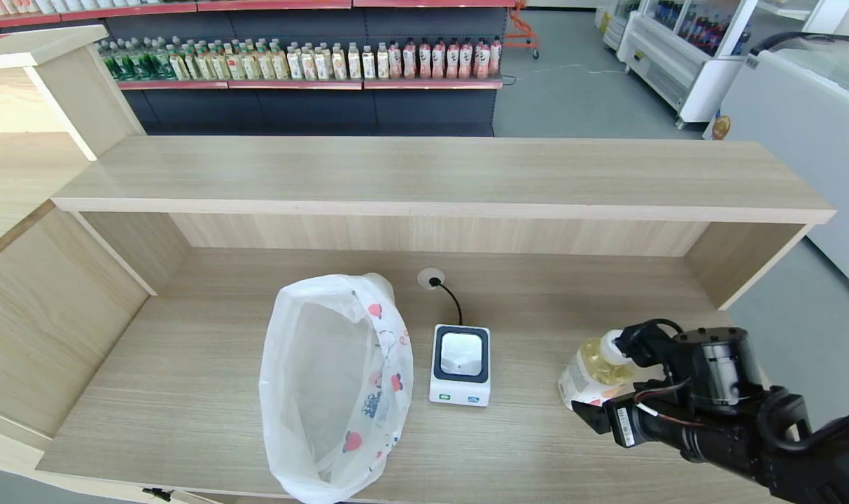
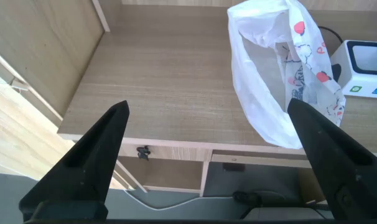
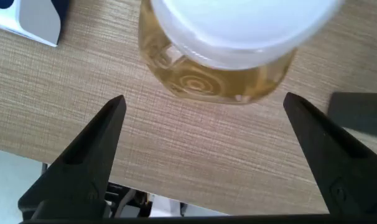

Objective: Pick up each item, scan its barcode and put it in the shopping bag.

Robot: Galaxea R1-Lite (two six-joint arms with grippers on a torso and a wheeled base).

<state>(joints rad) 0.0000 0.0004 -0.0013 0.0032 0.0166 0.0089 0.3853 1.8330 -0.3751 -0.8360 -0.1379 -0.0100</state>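
Hovering by the bottle (image 1: 595, 367), which stands right of the scanner (image 1: 460, 364) on the counter (image 1: 536, 301), the right gripper (image 3: 204, 106) has jaws wide open, empty; best to centre them on the body before squeezing.

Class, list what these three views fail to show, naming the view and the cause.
Bottle barcode: head view, label print too small.
Bottle label: right wrist view, the cap covers it.
Scanner: left wrist view, cut by the edge.
Shopping bag bottom: head view, folds hide it.
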